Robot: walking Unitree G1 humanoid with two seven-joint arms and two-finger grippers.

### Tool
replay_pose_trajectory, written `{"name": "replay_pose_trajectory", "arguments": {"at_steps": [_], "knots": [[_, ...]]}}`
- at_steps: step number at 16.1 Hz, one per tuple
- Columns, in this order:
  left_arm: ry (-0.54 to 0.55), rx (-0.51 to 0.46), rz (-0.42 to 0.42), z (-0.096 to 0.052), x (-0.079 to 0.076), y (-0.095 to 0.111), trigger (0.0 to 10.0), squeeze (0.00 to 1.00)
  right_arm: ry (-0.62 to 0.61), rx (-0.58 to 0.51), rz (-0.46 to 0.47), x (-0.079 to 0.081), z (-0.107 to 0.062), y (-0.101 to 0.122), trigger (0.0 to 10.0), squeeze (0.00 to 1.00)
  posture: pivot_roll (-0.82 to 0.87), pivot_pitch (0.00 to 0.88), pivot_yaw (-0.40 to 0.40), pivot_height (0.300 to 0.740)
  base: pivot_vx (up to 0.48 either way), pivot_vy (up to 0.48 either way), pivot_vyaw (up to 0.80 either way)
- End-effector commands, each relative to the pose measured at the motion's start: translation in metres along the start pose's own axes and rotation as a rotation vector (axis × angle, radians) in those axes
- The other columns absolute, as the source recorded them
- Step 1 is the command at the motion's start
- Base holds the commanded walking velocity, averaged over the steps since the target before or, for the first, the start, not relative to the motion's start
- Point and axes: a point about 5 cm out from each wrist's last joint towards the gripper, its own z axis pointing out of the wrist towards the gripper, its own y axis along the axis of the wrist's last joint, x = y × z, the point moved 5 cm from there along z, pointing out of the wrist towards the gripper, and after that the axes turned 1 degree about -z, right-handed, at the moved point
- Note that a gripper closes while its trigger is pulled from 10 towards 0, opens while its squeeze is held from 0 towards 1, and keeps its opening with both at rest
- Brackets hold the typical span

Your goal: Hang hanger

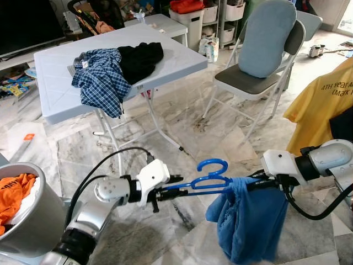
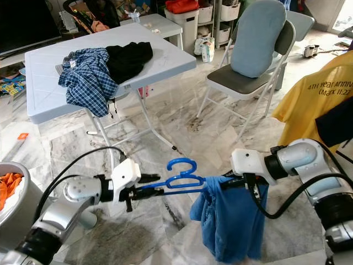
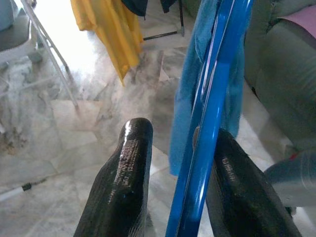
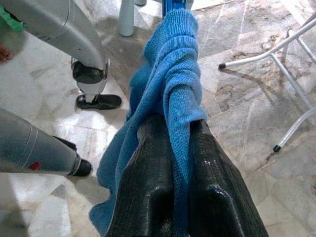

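The blue hanger (image 1: 205, 181) lies level above the floor (image 1: 182, 132), its long axis running between the hands and its hook up. The left hand (image 1: 177, 189) is open around one end; the right hand (image 1: 255, 183) pinches the blue cloth (image 1: 246, 221) on the other.

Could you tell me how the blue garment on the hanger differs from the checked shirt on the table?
The blue garment is plain blue and hangs from the hanger between the left gripper and right gripper; the checked shirt is blue-and-white plaid. The garment hangs clear above the floor; the shirt lies crumpled on the table, one part drooping over its edge. Both are bunched up.
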Motion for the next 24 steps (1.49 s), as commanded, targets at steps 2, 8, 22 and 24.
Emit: {"name": "replay_pose_trajectory", "arguments": {"at_steps": [2, 8, 22, 24], "knots": [[-0.023, 0.011, 0.012, 0.002, -0.002, -0.001, 0.0, 0.00, -0.035, -0.037, -0.052, -0.010, -0.004, 0.013, 10.0, 0.00, -0.16, 0.000, 0.072, 0.740, 0.000, 0.000, 0.00], [-0.061, 0.022, -0.013, 0.004, -0.010, -0.006, 0.0, 0.00, -0.144, -0.080, -0.096, -0.031, 0.001, 0.026, 10.0, 0.00, -0.16, 0.000, 0.066, 0.740, 0.000, 0.000, 0.00], [0.384, -0.092, -0.222, -0.009, 0.037, -0.017, 0.0, 0.00, -0.576, 0.110, -0.164, -0.100, 0.004, 0.019, 10.0, 1.00, -0.14, 0.000, 0.050, 0.740, 0.000, 0.000, 0.00], [0.438, -0.078, -0.242, -0.010, 0.043, -0.021, 0.0, 0.00, -0.645, 0.107, -0.140, -0.107, 0.001, 0.017, 10.0, 1.00, -0.14, 0.000, 0.049, 0.740, 0.000, 0.000, 0.00]]}}
